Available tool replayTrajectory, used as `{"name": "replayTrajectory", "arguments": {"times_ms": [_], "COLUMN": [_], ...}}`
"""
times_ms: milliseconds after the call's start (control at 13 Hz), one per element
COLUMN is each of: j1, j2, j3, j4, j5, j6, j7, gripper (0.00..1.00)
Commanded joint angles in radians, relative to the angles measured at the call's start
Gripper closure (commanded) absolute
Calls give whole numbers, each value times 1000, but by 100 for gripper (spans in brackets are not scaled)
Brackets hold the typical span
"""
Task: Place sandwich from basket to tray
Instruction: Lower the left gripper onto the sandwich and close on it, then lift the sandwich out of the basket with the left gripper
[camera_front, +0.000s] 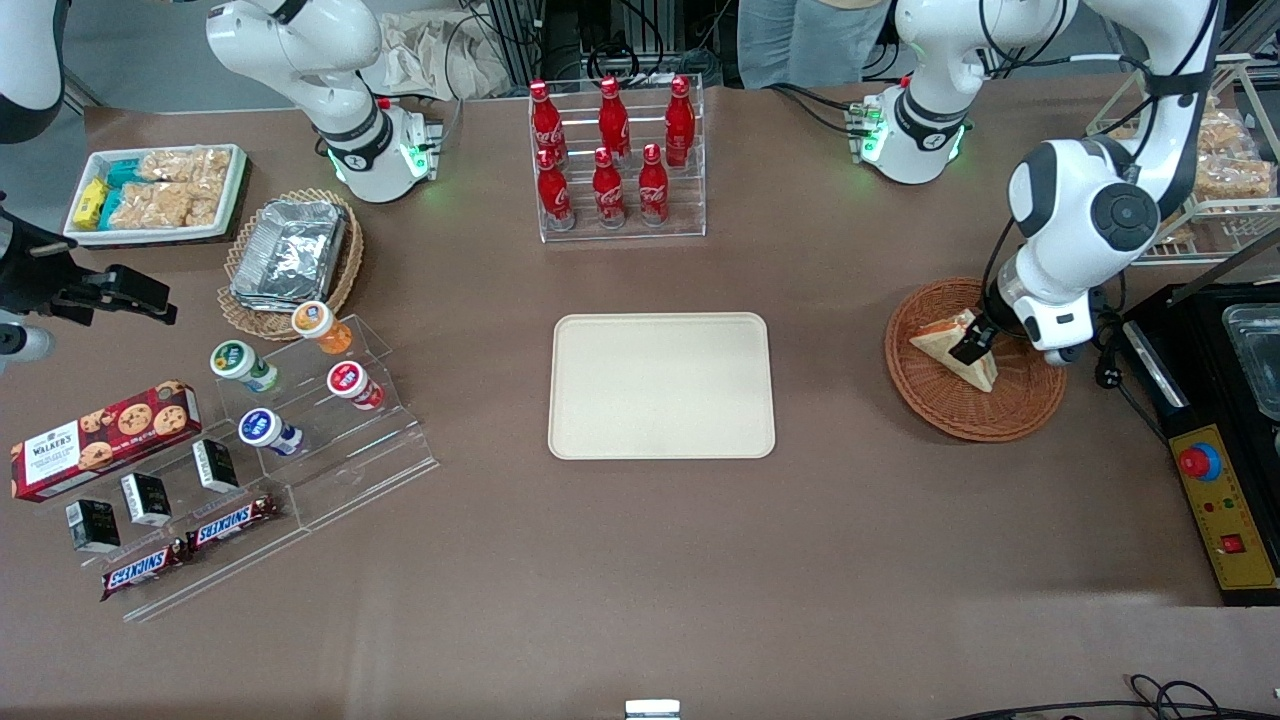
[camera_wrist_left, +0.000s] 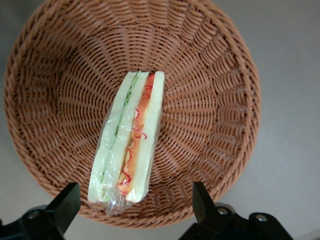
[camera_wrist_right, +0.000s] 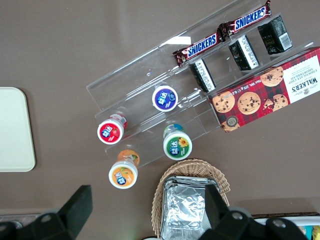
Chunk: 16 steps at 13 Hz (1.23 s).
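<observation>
The sandwich (camera_front: 942, 338) (camera_wrist_left: 131, 145), a plastic-wrapped wedge of pale bread with a red-orange filling, lies in the round reddish-brown wicker basket (camera_front: 935, 412) (camera_wrist_left: 220, 100) toward the working arm's end of the table. My left gripper (camera_front: 968, 346) (camera_wrist_left: 134, 206) hangs low over the basket and is open. Its two black fingers (camera_wrist_left: 65, 204) stand wide apart on either side of the sandwich's near end, without touching it. The cream-beige tray (camera_front: 660, 385) (camera_wrist_right: 14, 130) lies flat in the middle of the table with nothing on it, well apart from the basket.
A clear rack of red cola bottles (camera_front: 612, 160) stands farther from the front camera than the tray. A black control box with a red button (camera_front: 1215, 500) sits beside the basket at the table's end. Snack stands (camera_front: 300, 420) and a foil-container basket (camera_front: 290, 255) are toward the parked arm's end.
</observation>
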<state>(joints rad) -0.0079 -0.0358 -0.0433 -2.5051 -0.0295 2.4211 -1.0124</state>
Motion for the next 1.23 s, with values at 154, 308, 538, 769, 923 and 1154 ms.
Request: {"name": "replayTrajectory", "arguments": {"times_ms": [154, 308, 538, 769, 923, 1154], "j1": [-4, -3, -1, 6, 9, 9], "j2": [79, 117, 154, 148, 110, -82], "j3": [2, 2, 2, 3, 8, 10], "j4": [-37, -49, -47, -44, -38, 39], "j5": [-1, 0, 3, 3, 3, 8], "j6": [143, 208, 246, 246, 234, -30], "j7": [-17, -15, -14, -14, -9, 117], "gripper": [0, 0, 5, 78, 100, 100]}}
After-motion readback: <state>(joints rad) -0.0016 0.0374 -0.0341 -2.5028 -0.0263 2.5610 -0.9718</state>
